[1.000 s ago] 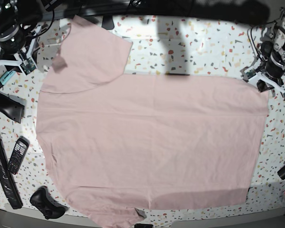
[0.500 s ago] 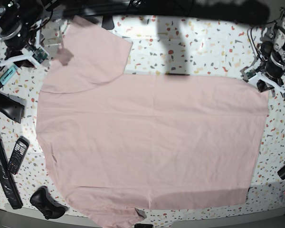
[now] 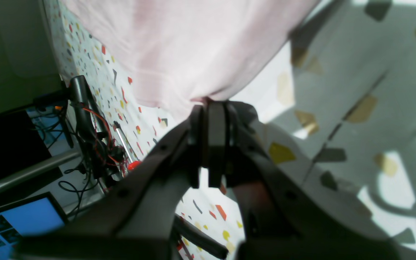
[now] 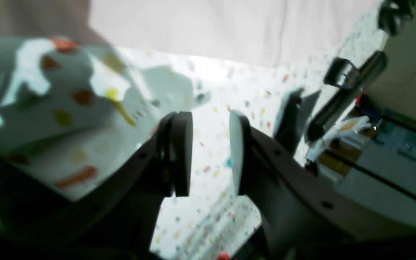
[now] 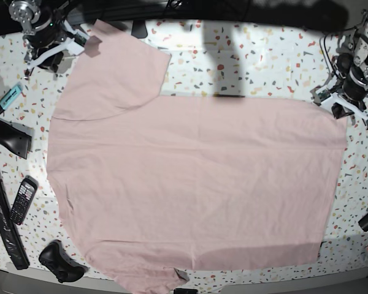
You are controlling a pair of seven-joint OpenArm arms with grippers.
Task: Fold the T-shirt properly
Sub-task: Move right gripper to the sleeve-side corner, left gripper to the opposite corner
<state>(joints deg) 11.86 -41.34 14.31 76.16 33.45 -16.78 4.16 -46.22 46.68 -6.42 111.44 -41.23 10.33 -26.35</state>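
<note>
With the T-shirt [image 5: 196, 184] spread flat on the speckled table [image 5: 257, 61], our left gripper [image 3: 209, 108] pinches its hem corner shut while our right gripper [image 4: 208, 144] hangs part-open and empty by the sleeve – we judge it best to seize that sleeve edge before lifting both together.

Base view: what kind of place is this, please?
Probably a robotics lab bench, not a home. A pink T-shirt lies on a terrazzo-pattern table between two arms. Loose cables and a screen sit beside it.
</note>
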